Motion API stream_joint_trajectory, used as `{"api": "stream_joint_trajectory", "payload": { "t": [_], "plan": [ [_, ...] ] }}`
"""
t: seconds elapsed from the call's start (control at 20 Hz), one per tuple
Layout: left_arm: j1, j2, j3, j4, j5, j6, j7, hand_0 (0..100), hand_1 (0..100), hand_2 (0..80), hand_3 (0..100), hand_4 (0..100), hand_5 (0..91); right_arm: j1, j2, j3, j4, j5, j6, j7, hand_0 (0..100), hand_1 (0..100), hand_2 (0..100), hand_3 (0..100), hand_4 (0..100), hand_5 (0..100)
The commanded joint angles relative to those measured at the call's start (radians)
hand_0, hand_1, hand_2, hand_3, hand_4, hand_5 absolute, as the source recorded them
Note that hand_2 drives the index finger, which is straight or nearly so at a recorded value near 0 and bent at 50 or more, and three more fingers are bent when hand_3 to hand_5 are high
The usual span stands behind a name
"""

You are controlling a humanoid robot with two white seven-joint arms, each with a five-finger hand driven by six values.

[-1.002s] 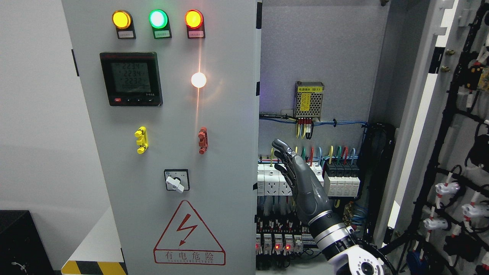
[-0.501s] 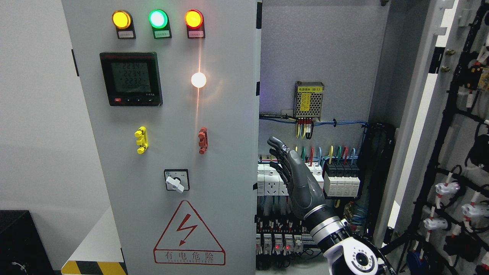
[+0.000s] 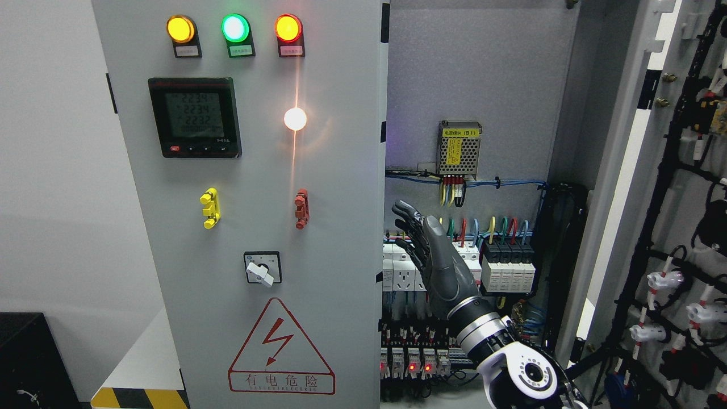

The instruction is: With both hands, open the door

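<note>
The grey left door (image 3: pixel 255 204) of the electrical cabinet stands shut, with three indicator lamps, a meter and a rotary switch (image 3: pixel 262 268) on its face. The right door (image 3: pixel 676 170) is swung wide open at the picture's right, its inner side hung with black cables. My right hand (image 3: pixel 417 236) comes in from the lower right and is raised inside the open bay, fingers straight and spread, holding nothing. Its fingertips sit a short way right of the left door's free edge (image 3: pixel 383 227), apart from it. My left arm does not show.
Inside the bay are rows of breakers and sockets (image 3: pixel 460 267), coloured wires and a mesh power supply (image 3: pixel 459 147). A red latch (image 3: pixel 301 208) and a yellow latch (image 3: pixel 209 208) stick out of the left door. A black box (image 3: pixel 31 358) stands at the lower left.
My right hand has shifted left and slightly up, closer to the left door's edge, with the wrist turning. The doors have not moved.
</note>
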Motion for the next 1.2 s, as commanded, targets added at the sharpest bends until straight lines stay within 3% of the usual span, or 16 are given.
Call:
{"api": "stream_joint_trajectory", "payload": {
  "t": [0.0,0.6,0.8,1.15],
  "plan": [
    [0.0,0.017,-0.001,-0.026,0.0,0.0,0.001,0,0,0.0,0,0,0.0,-0.009,0.008,0.001,0.034,-0.006,0.001,0.012,0,0,0,0,0,0],
    [-0.002,0.017,-0.003,-0.026,0.0,0.0,0.001,0,0,0.0,0,0,0.0,-0.054,0.005,-0.008,0.089,-0.083,0.001,0.018,0,0,0,0,0,0],
    [-0.002,0.017,-0.006,-0.026,-0.003,0.0,0.001,0,0,0.0,0,0,0.0,-0.061,0.005,-0.011,0.105,-0.083,0.001,0.057,0,0,0,0,0,0],
    [-0.002,0.017,-0.006,-0.028,-0.003,0.0,0.001,0,0,0.0,0,0,0.0,-0.086,0.003,-0.013,0.14,-0.084,-0.001,0.06,0,0,0,0,0,0]
  ]
}}
